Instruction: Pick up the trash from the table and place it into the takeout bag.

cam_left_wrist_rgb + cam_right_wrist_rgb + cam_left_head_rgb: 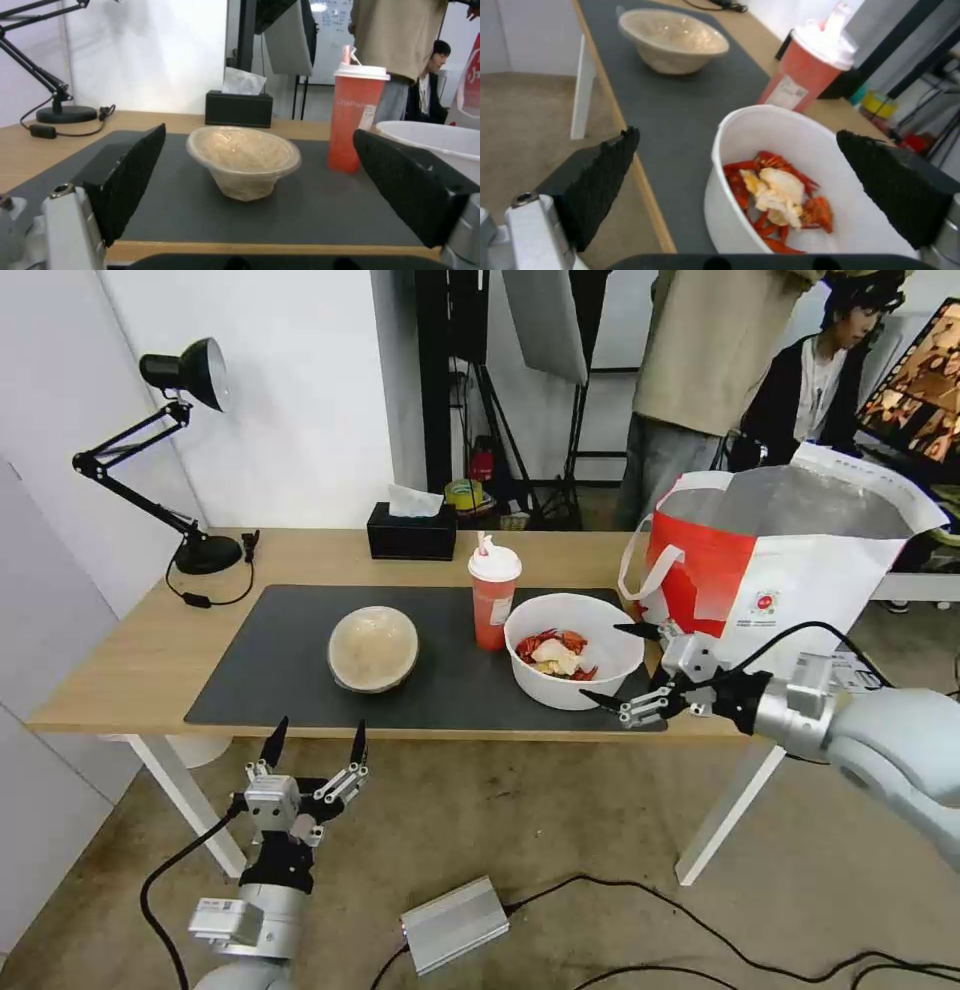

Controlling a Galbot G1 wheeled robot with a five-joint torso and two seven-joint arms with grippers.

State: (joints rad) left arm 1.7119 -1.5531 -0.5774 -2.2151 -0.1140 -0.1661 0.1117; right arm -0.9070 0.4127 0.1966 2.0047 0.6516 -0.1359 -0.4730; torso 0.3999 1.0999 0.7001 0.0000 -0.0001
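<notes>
On the dark grey mat of the table [120, 670] stand three pieces of trash. The white bowl [572, 650] [780, 157] holds red-and-white food scraps. A red cup [494, 597] [356, 120] [807, 71] with white lid and straw is just left of it. The beige bowl [373, 648] [244, 159] [672, 39] sits further left. The red-and-white takeout bag [780, 555] stands open at the table's right end. My right gripper [620, 663] is open at the white bowl's right side, its fingers straddling the rim. My left gripper [313, 740] is open in front of the table's front edge, facing the beige bowl.
A black tissue box [412, 532] and a black desk lamp [190, 450] stand along the back of the table. A silver box [455, 922] and cables lie on the floor in front. People stand behind the bag.
</notes>
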